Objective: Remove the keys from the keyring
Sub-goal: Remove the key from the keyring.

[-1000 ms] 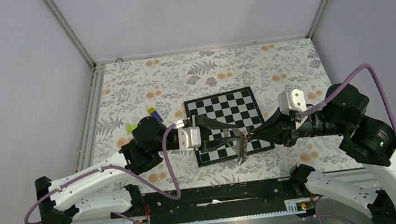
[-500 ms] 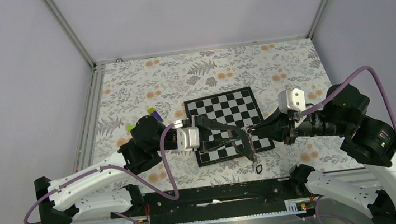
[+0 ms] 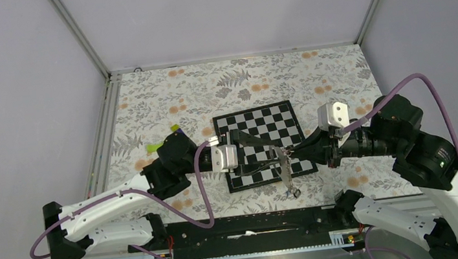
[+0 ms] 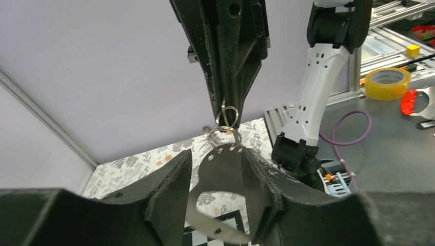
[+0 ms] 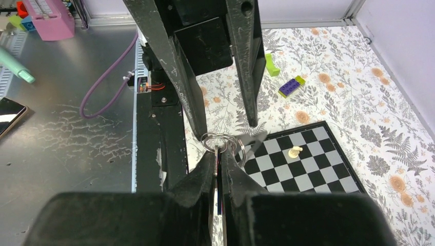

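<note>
The keyring hangs between my two grippers above the chessboard's (image 3: 290,115) near edge. Its grey strap (image 3: 288,176) dangles down to a small clip high above the table. My right gripper (image 3: 290,154) is shut on the keyring's thin blue clip, edge-on between the jaws of the right gripper (image 5: 218,154) in its wrist view, with the metal ring (image 5: 217,141) just past the tips. My left gripper (image 3: 275,153) is open. In the left wrist view the gripper (image 4: 218,159) straddles the grey strap (image 4: 225,169) hanging from the ring (image 4: 227,117). A key (image 5: 252,139) shows beside the ring.
A pale pawn (image 5: 295,151) stands on the chessboard. A lime-green piece (image 5: 272,64) and a purple-and-yellow brick (image 5: 291,86) lie on the floral cloth beyond the left arm. The black base rail (image 3: 250,226) runs along the near edge.
The strap has dropped and swung right and now hangs lower below the grippers. My left gripper has stayed in about the same place. The right gripper has stayed shut.
</note>
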{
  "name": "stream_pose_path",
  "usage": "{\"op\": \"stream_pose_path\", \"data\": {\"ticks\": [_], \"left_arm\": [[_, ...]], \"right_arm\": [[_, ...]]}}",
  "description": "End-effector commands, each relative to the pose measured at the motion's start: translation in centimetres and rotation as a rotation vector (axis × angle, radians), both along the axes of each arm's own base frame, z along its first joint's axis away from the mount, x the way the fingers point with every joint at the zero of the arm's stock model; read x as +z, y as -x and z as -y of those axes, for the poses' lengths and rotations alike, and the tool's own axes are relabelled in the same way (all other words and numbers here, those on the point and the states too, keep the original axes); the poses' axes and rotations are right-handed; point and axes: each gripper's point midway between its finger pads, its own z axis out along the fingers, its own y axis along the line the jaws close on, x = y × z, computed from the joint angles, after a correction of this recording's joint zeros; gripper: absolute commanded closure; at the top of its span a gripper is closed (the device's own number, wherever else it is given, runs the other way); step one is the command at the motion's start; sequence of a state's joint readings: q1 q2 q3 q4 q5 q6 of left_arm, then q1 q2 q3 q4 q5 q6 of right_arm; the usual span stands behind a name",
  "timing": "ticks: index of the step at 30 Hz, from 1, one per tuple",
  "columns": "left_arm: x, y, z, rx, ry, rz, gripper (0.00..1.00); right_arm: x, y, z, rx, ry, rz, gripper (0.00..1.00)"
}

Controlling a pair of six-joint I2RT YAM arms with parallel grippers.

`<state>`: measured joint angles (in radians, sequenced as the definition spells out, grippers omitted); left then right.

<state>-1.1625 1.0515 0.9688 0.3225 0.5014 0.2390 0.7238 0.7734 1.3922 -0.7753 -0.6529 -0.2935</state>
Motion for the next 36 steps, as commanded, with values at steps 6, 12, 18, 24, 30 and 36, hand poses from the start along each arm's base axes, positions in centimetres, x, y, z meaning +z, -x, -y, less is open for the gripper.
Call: {"op": "stream_pose_path", "data": {"ticks": [6, 12, 18, 24, 30, 36], "left_arm": [[2.2, -0.8, -1.1, 0.066, 0.058, 0.023, 0.46], [1.8, -0.9, -0.9, 0.061, 0.054, 0.011, 0.43], [1.1, 0.2, -0.2, -0.013, 0.015, -0.001, 0.42], [0.4, 1.3, 0.2, -0.085, -0.027, -0.02, 0.43], [0.1, 2.0, 0.3, -0.13, -0.051, -0.032, 0.44], [0.3, 1.8, 0.1, -0.115, -0.046, -0.033, 0.44]], "right_arm": [[2.2, 1.1, 0.0, 0.05, -0.044, 0.032, 1.0], [2.4, 1.4, 0.0, 0.063, -0.05, 0.027, 1.0], [2.3, 1.3, 0.1, 0.054, -0.053, 0.033, 1.0], [2.4, 1.0, 0.3, 0.034, -0.057, 0.059, 1.0], [2.3, 0.9, 0.4, 0.023, -0.056, 0.067, 1.0], [2.2, 0.9, 0.5, 0.02, -0.052, 0.061, 1.0]]}}
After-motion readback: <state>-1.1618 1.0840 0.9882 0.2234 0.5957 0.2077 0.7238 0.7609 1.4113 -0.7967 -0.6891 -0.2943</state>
